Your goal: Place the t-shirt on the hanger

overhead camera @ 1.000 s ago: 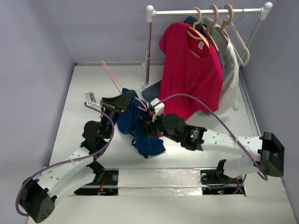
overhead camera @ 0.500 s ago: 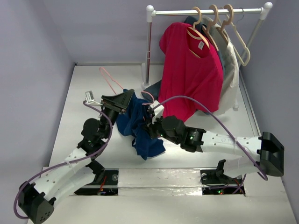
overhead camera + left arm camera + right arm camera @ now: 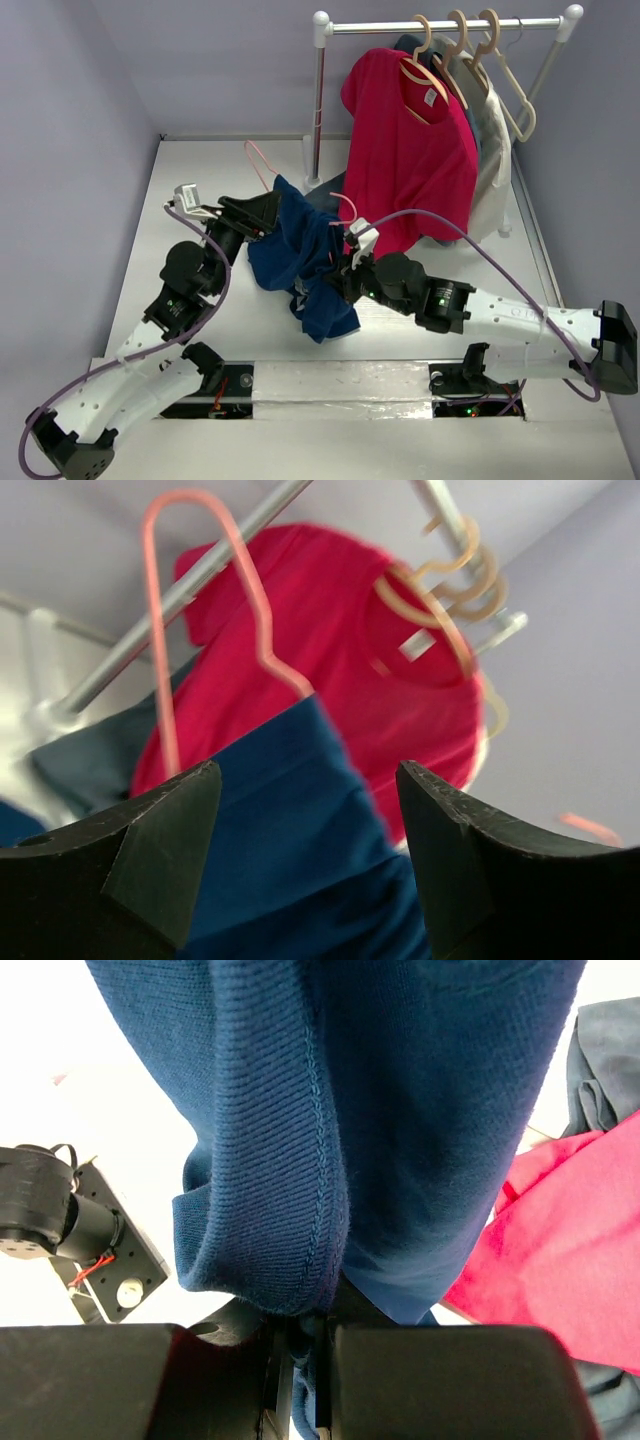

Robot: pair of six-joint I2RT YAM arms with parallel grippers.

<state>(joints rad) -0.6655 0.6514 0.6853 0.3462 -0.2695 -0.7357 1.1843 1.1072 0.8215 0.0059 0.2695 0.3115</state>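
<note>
The navy t-shirt [image 3: 298, 258] hangs bunched at the middle of the table, draped over the thin pink hanger [image 3: 258, 160], whose hook sticks up behind it. My left gripper [image 3: 264, 212] stands open just left of the shirt's top. In the left wrist view its black fingers [image 3: 150, 860] are spread wide, with the t-shirt [image 3: 290, 830] and the hanger [image 3: 160, 630] beyond them. My right gripper [image 3: 345, 275] is shut on the shirt's right side. Seen from the right wrist, a fold of t-shirt [image 3: 330, 1110] is pinched in the right gripper [image 3: 302, 1335].
A clothes rack [image 3: 440, 25] at the back right carries beige hangers [image 3: 470, 50], a red t-shirt [image 3: 410, 150] and a white garment [image 3: 497, 150]. A dark grey cloth [image 3: 322, 190] lies at the rack's foot. Lilac walls close in the left and right sides.
My left gripper has opened and let go of the shirt's top. My right gripper has shut on the t-shirt and drawn it rightward. The hanger hook has swung to the right.
</note>
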